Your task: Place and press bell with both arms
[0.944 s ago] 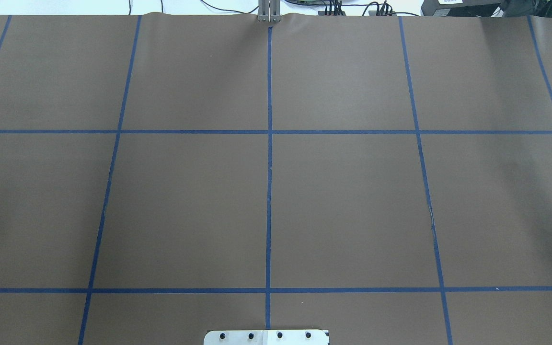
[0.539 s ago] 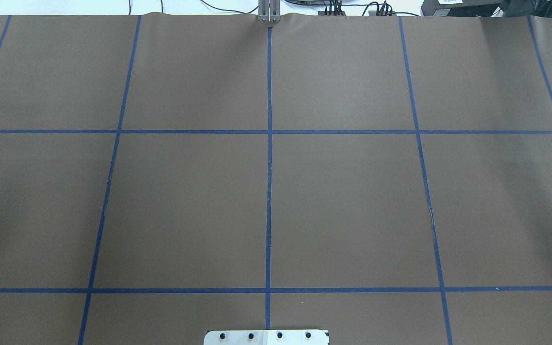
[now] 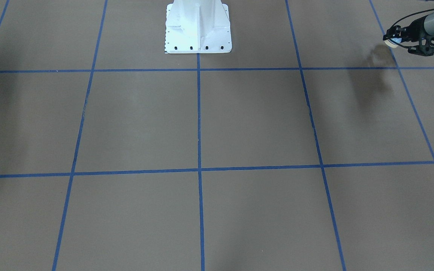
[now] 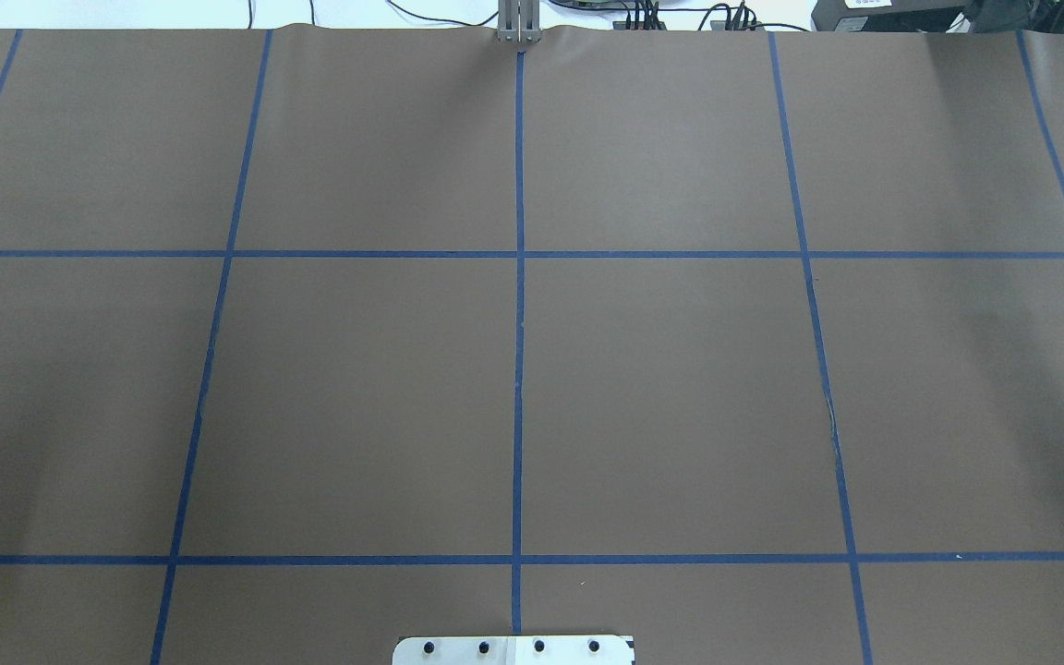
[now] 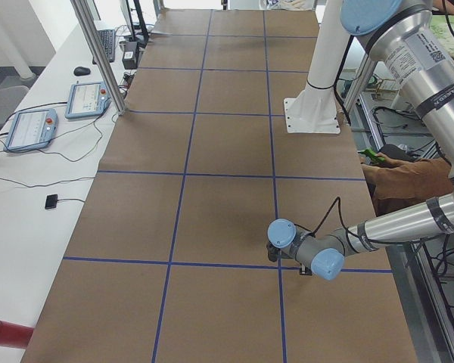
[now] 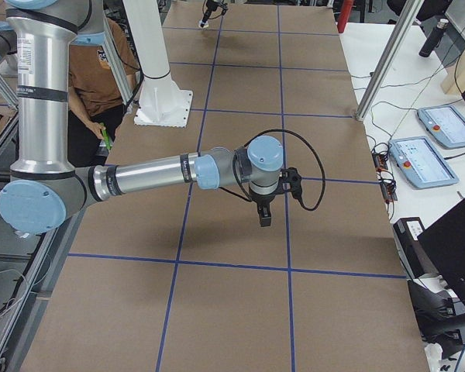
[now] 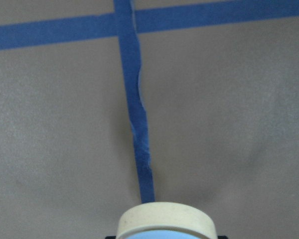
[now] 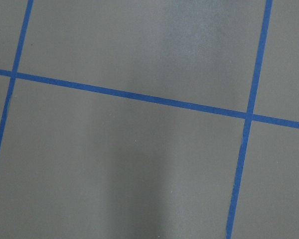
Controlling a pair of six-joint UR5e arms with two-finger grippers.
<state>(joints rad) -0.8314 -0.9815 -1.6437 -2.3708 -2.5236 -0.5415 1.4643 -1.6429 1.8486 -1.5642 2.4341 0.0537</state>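
Observation:
The bell (image 3: 391, 42), cream-rimmed with a light blue top, sits in my left gripper (image 3: 395, 37), which is shut on it and holds it just above the brown mat, near the robot's side of the table at its left end. The left wrist view shows the bell's cream ring (image 7: 164, 219) at the bottom edge, over a blue tape line. My right gripper (image 6: 263, 215) points down over the middle of the mat and shows only in the exterior right view, and it is open. Neither gripper shows in the overhead view.
The white pedestal base (image 3: 198, 30) stands at the robot's edge of the table. Blue tape lines (image 4: 518, 369) divide the brown mat into squares. A person in brown (image 6: 101, 70) stands behind the robot. Teach pendants (image 5: 87, 98) and a metal post (image 5: 98, 53) are at the far side.

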